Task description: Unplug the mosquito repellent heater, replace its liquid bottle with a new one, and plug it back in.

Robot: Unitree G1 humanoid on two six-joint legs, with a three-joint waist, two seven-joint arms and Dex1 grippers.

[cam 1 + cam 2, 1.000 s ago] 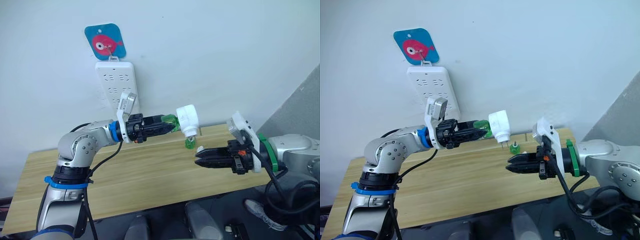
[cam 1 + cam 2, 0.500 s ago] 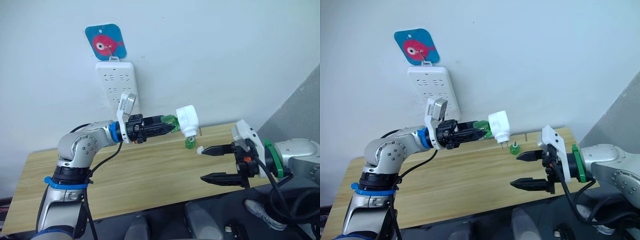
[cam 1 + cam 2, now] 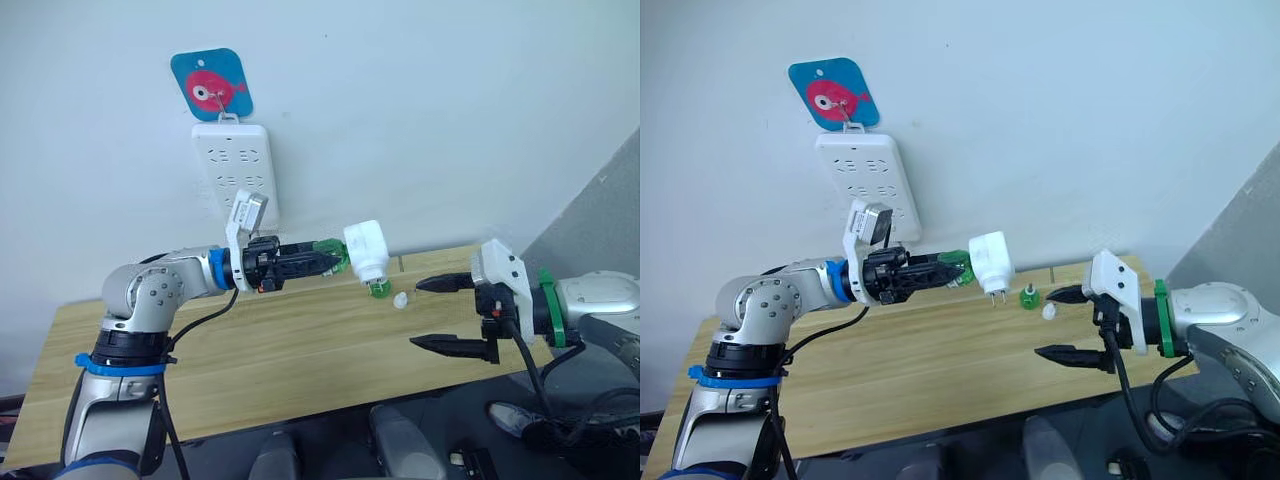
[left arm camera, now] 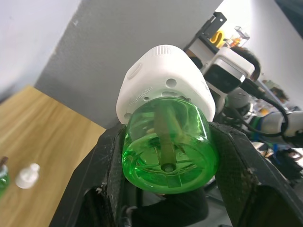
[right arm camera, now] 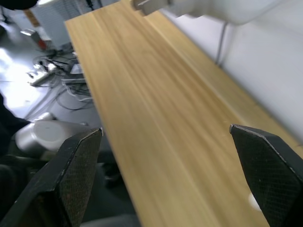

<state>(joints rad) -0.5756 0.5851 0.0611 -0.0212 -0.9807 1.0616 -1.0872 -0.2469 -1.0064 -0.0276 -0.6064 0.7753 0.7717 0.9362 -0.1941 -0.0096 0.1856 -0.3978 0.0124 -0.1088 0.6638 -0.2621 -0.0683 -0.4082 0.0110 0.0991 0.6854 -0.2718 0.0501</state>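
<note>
My left gripper [image 3: 322, 259] is shut on the base of a green liquid bottle [image 3: 334, 252], held level above the table. The bottle's far end sits in the white mosquito repellent heater [image 3: 365, 250], whose prongs point down. In the left wrist view the bottle [image 4: 165, 153] fills the space between the black fingers [image 4: 108, 176], with the heater [image 4: 163, 82] beyond. My right gripper [image 3: 433, 314] stands open and empty to the right of the heater, apart from it. A second small green bottle [image 3: 378, 289] stands on the table beside a white cap [image 3: 400, 300].
The wooden table [image 3: 280, 360] runs along the white wall. A long white power strip [image 3: 236, 165] hangs on the wall from a hook under a blue fish tag [image 3: 210, 86], above my left arm. Grey floor and cables lie beyond the table's front edge [image 5: 57, 80].
The right gripper has opened wide and drawn back to the right, away from the heater. The left arm has shifted slightly with the bottle and heater.
</note>
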